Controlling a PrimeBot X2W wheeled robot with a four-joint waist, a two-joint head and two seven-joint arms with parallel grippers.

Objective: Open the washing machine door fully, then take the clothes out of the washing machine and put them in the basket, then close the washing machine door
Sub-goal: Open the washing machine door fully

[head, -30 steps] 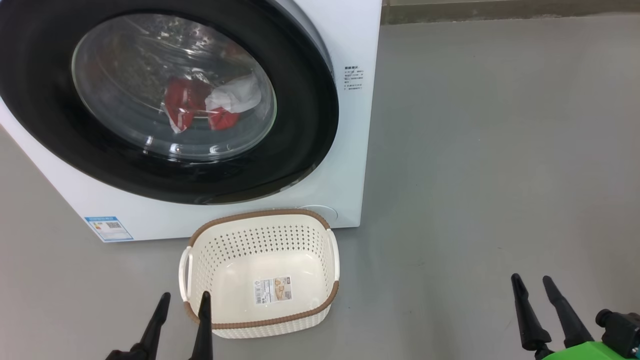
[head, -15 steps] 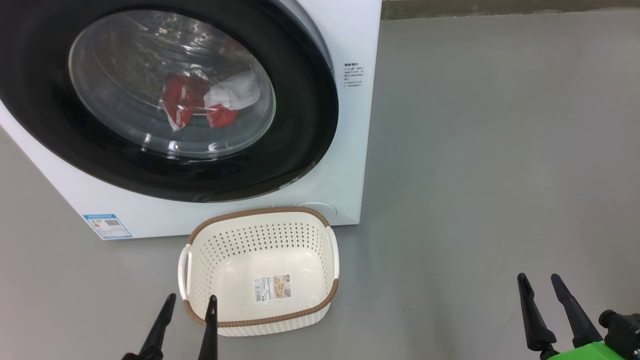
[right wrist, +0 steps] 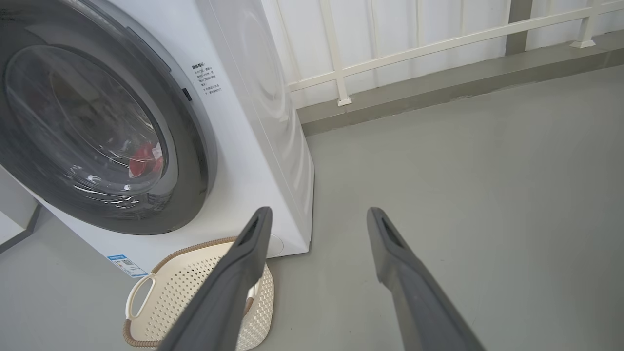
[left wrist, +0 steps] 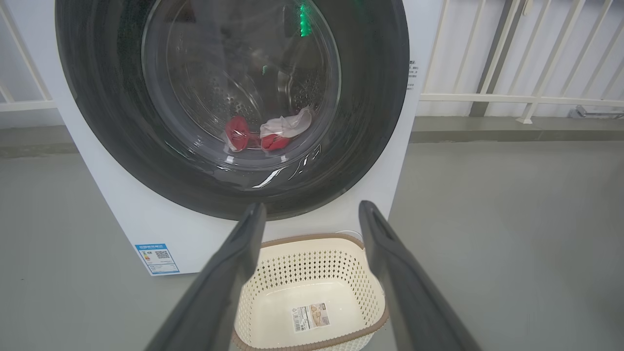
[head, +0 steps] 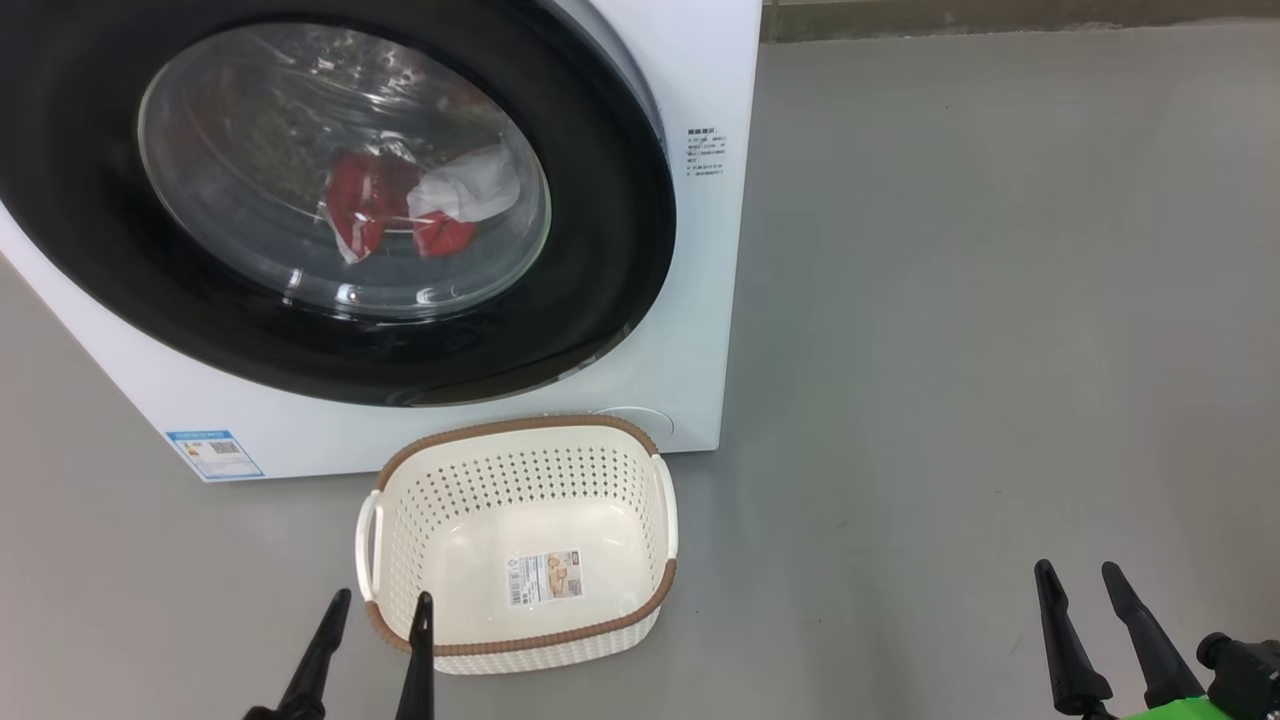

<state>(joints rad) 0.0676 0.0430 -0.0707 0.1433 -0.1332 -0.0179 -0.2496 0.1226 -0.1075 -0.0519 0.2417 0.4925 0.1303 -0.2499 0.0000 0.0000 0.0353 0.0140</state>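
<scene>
1. The left claw [head: 383,598] hangs released by the near corner of the cream perforated plastic basket [head: 600,470]. The right claw [head: 1077,568], also released and empty, is well apart and slightly lower than a second ago.
2. The basket holds a paper label [head: 545,578].
3. Behind it, the round black-rimmed glass washing machine door [head: 600,250] stays shut, with the red-and-white clothes [head: 380,215] in the drum.

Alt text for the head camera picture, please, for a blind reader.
A white washing machine shows red and white clothes through its round black-rimmed door. An empty cream basket sits on the grey floor before it; left gripper and right gripper, jaws open, rise from below.
</scene>
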